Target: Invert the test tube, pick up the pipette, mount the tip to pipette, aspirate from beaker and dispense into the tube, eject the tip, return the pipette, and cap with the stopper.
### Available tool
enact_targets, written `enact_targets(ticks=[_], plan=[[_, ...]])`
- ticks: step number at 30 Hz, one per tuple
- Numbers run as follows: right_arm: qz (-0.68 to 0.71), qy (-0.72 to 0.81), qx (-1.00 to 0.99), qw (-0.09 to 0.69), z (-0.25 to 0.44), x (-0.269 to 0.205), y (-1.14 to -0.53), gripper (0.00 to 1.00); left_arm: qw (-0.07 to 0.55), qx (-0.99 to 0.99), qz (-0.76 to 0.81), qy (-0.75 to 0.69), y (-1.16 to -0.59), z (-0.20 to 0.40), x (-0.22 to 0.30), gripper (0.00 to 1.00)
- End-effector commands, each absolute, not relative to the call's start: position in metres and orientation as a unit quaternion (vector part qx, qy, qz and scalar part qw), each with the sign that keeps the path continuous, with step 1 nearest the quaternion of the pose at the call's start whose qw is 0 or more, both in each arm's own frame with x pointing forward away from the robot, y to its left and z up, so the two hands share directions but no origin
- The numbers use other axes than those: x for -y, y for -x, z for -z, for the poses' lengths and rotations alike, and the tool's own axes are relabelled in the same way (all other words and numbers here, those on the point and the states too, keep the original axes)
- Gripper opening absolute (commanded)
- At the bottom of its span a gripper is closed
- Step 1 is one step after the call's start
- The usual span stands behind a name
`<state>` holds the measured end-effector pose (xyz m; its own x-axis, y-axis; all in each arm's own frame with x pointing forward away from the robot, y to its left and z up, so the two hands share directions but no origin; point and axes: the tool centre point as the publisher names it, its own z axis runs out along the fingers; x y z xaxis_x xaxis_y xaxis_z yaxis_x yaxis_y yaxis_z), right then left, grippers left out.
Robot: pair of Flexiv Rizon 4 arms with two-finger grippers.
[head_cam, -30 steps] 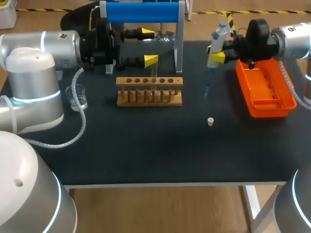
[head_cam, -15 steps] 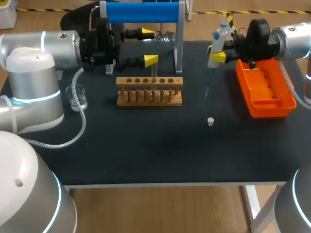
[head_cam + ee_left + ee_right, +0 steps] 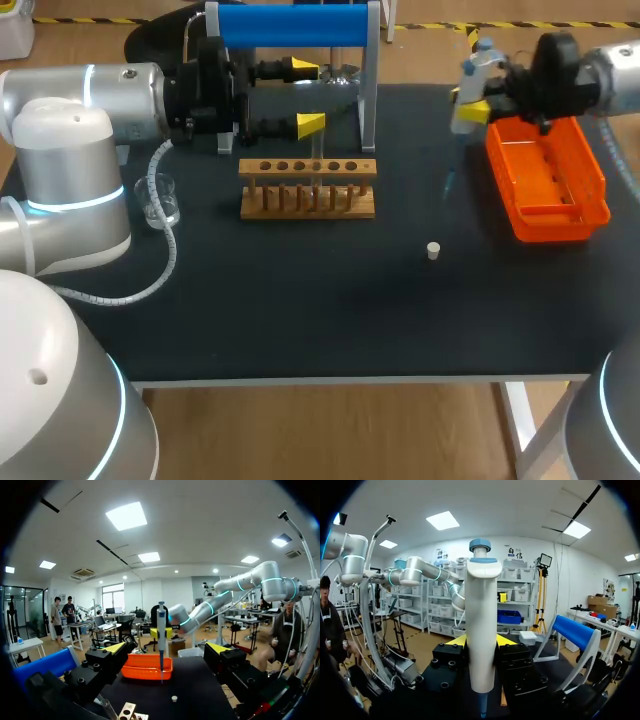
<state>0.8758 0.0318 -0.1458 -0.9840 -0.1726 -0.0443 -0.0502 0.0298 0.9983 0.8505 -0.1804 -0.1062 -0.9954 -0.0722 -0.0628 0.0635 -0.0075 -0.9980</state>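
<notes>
My right gripper [image 3: 470,108] is shut on a white pipette [image 3: 474,85] with a blue top, held upright above the table beside the orange tray [image 3: 545,180]; its thin lower end [image 3: 448,183] points down. In the right wrist view the pipette [image 3: 481,630] stands between the yellow fingertips [image 3: 457,640]. My left gripper [image 3: 308,97] is open, just behind the wooden rack [image 3: 307,187], where a clear test tube [image 3: 318,152] stands. A small white stopper [image 3: 434,250] lies on the mat. A glass beaker [image 3: 160,198] stands at the left. The left wrist view shows the pipette [image 3: 161,630] ahead, with the stopper [image 3: 173,698] below it.
A stand with a blue top bar [image 3: 295,25] rises at the back, behind my left gripper. The orange tray [image 3: 146,667] takes up the right side of the black mat [image 3: 300,300]. A coiled white cable [image 3: 165,240] hangs from my left arm by the beaker.
My right arm has carried the pipette to the right and slightly back, closer to the orange tray. The left arm and the other objects have kept still.
</notes>
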Motion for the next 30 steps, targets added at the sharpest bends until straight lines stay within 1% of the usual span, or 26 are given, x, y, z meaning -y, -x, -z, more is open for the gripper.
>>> enact_targets(ticks=[1,8,15,23,30], plan=[[0.684,-0.084,0.724,0.038,0.134,0.012,-0.876,0.00,0.047,-0.702,0.710,0.002,-0.851,0.107,0.180,1.00],[0.684,-0.081,0.725,0.021,0.123,0.073,-0.886,0.00,0.047,-0.702,0.710,0.002,-0.851,0.107,0.180,1.00],[0.687,-0.067,0.723,0.015,0.129,0.124,-0.902,0.00,0.047,-0.702,0.710,0.002,-0.851,0.107,0.180,1.00],[0.693,-0.064,0.718,0.011,0.137,0.157,-0.917,0.00,0.047,-0.702,0.710,0.002,-0.851,0.107,0.180,1.00],[0.703,-0.063,0.708,0.017,0.143,0.171,-0.931,0.00,0.047,-0.702,0.710,0.002,-0.851,0.107,0.180,1.00]])
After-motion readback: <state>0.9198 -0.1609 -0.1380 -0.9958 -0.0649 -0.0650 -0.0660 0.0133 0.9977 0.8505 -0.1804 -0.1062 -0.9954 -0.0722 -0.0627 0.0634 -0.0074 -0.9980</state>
